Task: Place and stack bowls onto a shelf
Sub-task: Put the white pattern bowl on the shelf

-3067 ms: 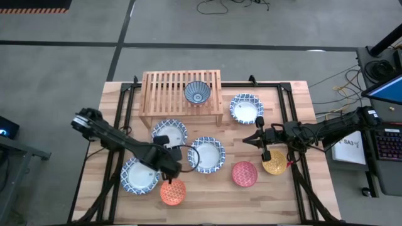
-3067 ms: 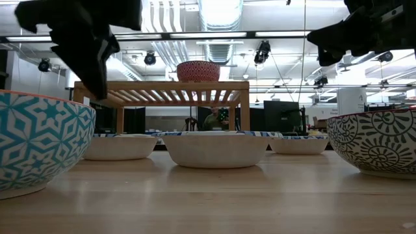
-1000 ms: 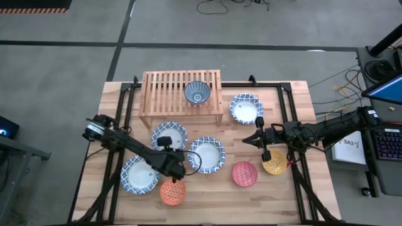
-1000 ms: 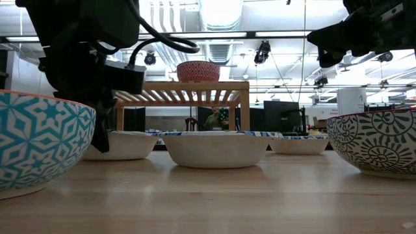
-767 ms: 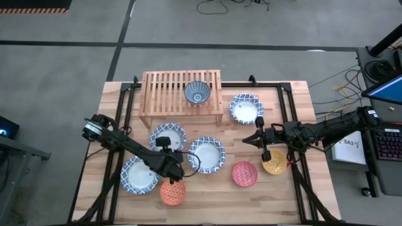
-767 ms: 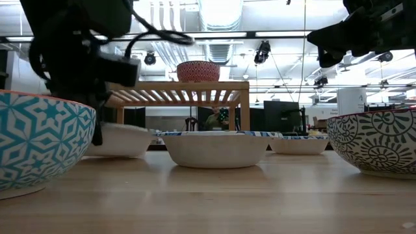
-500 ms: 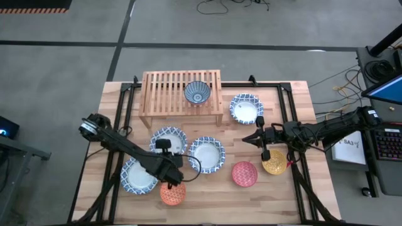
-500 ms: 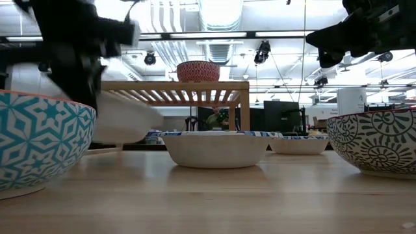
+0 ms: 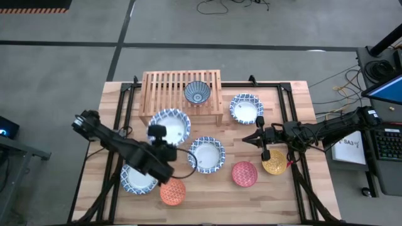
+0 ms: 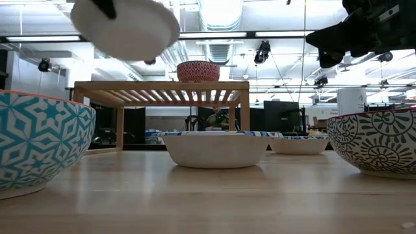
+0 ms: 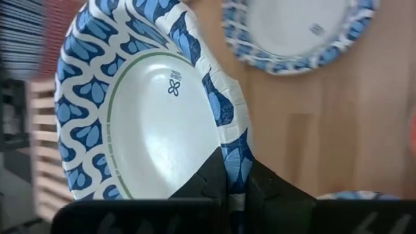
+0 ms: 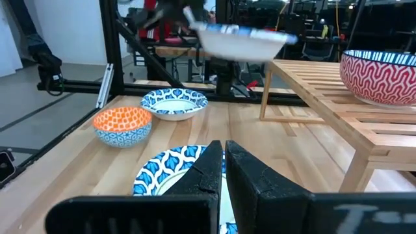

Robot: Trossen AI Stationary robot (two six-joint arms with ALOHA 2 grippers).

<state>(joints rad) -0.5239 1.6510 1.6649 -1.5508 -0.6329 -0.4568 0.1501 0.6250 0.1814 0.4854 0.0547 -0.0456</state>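
Observation:
My left gripper point(image 9: 158, 135) is shut on a wide blue-patterned bowl point(image 9: 169, 125) and holds it in the air just in front of the shelf point(image 9: 164, 91), a low slatted light-wood rack. In the low view this bowl point(image 10: 127, 26) hangs above shelf height. A small dark blue bowl point(image 9: 197, 93) stands on the shelf's slats. My right gripper point(image 9: 259, 139) is shut and hovers over the table's right half, beside the yellow bowl point(image 9: 274, 162). It touches nothing. My left gripper pinches the wide bowl's rim point(image 11: 235, 151) on the bowl's near side, with one finger point(image 11: 207, 177) inside the bowl and the other point(image 11: 270, 187) outside. The fingers come at it from the table's near side. The bowl is lifted clear and slightly tilted.
On the tabletop stand a wide bowl point(image 9: 206, 154) at the middle, another point(image 9: 245, 108) near the far right and a third point(image 9: 137, 179) partly under the left arm. The small orange bowl point(image 9: 172, 192) and the red bowl point(image 9: 244, 173) stand near the near edge.
My left gripper has risen and moved toward the far edge, toward the shelf. It has carried the wide bowl with it, so the bowl has gone from resting on the table to lifted clear above shelf height.

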